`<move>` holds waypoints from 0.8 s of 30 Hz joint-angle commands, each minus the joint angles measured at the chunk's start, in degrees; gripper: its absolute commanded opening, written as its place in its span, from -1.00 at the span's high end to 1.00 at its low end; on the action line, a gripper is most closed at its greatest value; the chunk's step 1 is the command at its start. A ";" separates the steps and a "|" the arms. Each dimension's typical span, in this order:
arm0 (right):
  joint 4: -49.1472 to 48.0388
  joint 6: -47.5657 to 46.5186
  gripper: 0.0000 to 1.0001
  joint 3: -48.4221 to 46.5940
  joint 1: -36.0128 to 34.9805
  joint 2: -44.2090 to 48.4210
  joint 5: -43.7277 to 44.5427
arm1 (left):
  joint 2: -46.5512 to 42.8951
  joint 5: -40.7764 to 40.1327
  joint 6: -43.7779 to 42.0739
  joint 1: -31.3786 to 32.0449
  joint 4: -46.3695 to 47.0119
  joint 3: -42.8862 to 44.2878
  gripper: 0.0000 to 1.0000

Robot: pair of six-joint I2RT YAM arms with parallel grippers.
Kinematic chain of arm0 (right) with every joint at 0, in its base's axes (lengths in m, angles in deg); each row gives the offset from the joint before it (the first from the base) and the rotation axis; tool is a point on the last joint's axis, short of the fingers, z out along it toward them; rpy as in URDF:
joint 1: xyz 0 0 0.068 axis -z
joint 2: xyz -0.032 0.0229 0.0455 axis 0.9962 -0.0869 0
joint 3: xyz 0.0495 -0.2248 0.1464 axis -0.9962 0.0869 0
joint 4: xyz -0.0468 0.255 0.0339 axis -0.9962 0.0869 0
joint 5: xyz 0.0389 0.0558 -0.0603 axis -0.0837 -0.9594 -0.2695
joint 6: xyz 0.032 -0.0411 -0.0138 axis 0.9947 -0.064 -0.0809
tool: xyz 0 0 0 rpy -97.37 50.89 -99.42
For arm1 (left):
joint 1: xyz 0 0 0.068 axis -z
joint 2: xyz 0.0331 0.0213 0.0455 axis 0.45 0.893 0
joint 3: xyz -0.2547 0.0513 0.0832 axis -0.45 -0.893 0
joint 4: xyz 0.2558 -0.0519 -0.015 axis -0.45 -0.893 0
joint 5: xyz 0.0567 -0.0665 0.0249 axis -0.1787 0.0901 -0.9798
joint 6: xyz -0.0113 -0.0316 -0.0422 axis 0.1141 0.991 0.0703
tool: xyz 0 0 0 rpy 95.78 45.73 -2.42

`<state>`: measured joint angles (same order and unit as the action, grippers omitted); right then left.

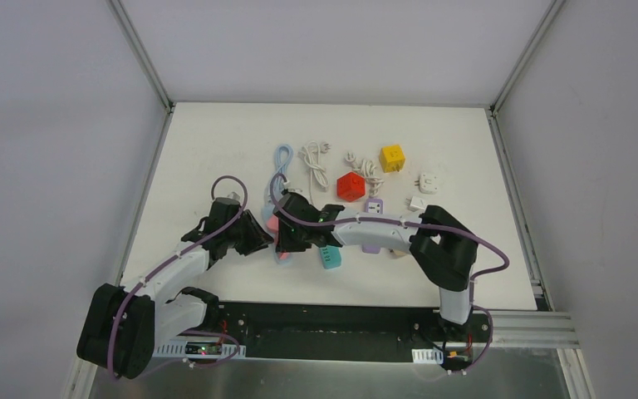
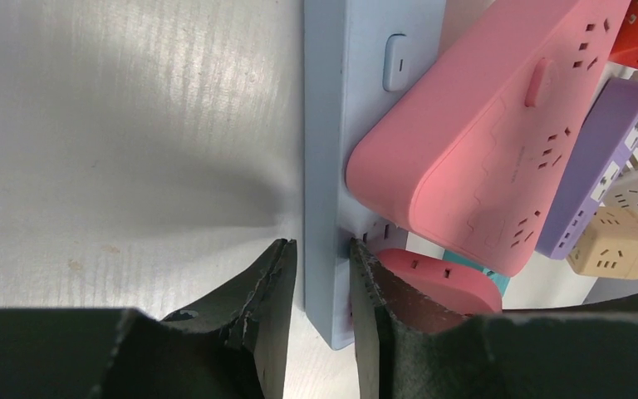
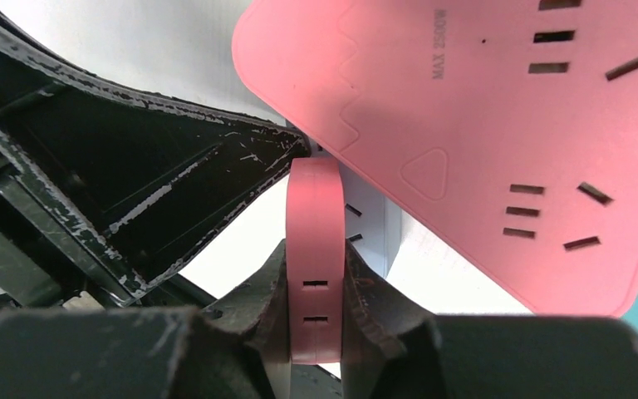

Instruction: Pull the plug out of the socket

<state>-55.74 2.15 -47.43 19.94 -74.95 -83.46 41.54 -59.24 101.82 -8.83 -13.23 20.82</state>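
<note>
Tabletop [image 2: 116, 125], white, shows left of the blue power strip [image 2: 332, 125], the reference for everything here. Left gripper [image 2: 322, 253] straddles the strip's near end, one finger along its left long side, the other over its socket face. The right-hand finger [image 2: 365, 283] touches that face and the other sits a sliver off the side, so the jaws are narrow around the strip, but a firm pinch cannot be told. Pink plug [image 3: 314, 199], a flat rounded disc, stands on edge on top of the strip, its prongs seated in the strip's socket face. Right gripper [image 3: 316, 256] is clamped on that plug, a pad pressed to each flat side. Pink power strip [image 2: 482, 133] lies tilted on top of the blue strip, above the plug. Further right of the blue strip are a purple strip [image 2: 606, 158], then a beige cube socket [image 2: 615, 245]. Beyond the blue strip, farther from the arms, a red cube [image 1: 350, 186] and a yellow cube [image 1: 392, 157] sit apart.
</note>
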 commanded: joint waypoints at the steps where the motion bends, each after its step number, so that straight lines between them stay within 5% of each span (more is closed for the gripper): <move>1: 3.91 -1.89 1.00 -7.25 -1.25 0.72 4.21 | 2.69 -3.39 -1.28 0.06 -6.03 -3.60 0.42; 24: -4.70 1.44 1.00 -1.14 0.80 6.10 0.58 | 2.53 -4.67 -1.34 0.06 -6.06 -4.80 0.59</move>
<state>-53.49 1.45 -48.96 20.11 -75.50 -83.09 42.02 -58.24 102.50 -8.81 -10.48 19.86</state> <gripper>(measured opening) 0.225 0.214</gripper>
